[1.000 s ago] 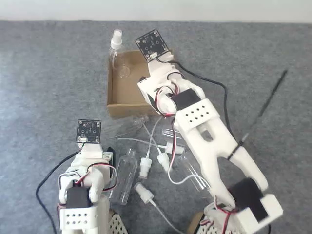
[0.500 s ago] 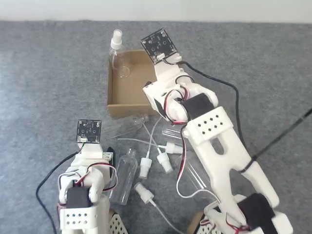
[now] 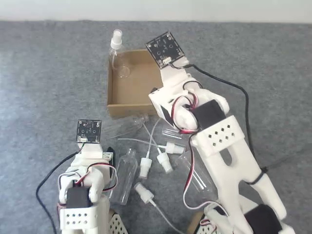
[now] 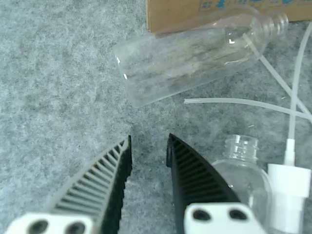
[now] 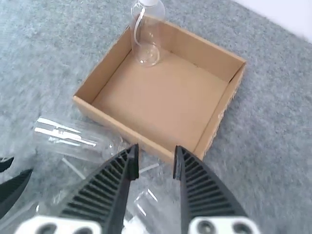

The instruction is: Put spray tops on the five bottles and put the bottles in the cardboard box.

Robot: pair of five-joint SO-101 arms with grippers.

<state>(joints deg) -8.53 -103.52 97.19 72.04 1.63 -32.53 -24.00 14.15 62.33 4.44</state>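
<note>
risk first: right gripper [image 5: 156, 148], jaws a little apart and empty, hangs over the near wall of the box [image 5: 165, 97]; we judge a drop here could clip the cardboard. topped bottle [image 5: 145, 44] stands in the far corner. left gripper [image 4: 149, 139] slightly spread, empty; bare bottle [image 4: 190, 56] just ahead may roll, tubes [image 4: 234, 101] may snag.

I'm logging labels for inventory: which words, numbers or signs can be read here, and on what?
Cardboard box: blue print on its outer wall, cut off by the frame and too blurred to read.
Bottle lying beside the box: no label.
Camera board on an arm's wrist: marks too small to read.
No readable text anywhere.
</note>
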